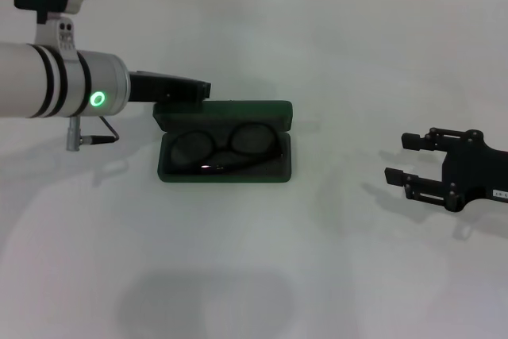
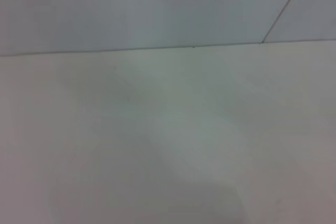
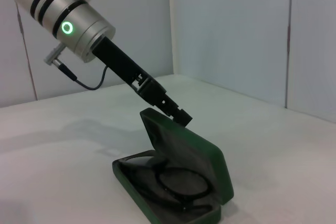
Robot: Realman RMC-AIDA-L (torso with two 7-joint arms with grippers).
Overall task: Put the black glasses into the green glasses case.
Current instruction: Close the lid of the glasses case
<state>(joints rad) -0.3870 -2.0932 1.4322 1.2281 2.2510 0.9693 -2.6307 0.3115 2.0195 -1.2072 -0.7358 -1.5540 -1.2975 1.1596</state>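
White bench [image 1: 341, 61] fills the head view, running back to a pale wall with thin seams at the far edge. Nearest, on the robot's right, the right hand [image 1: 406, 159] hovers low over the bare surface, well apart from the case; its two black fingers [image 1: 405, 176] stand apart with nothing between them and point toward the middle of the bench. Farther in, at the centre, the green glasses case [image 1: 225, 171] sits open on the bench, its lid [image 1: 226, 111] raised at the back. The black glasses [image 1: 230, 148] lie inside the lower tray, lenses side by side, and the frame sits within the rim. In the right wrist view the glasses [image 3: 181, 184] rest on the dark lining with the lid [image 3: 184, 150] tilted up behind them. Beyond the case, the left hand [image 1: 202, 90] reaches in from the robot's left, its dark tip at the top edge of the raised lid; whether its fingers are apart or together cannot be told. A green ring light [image 1: 98, 100] glows on that arm's wrist.
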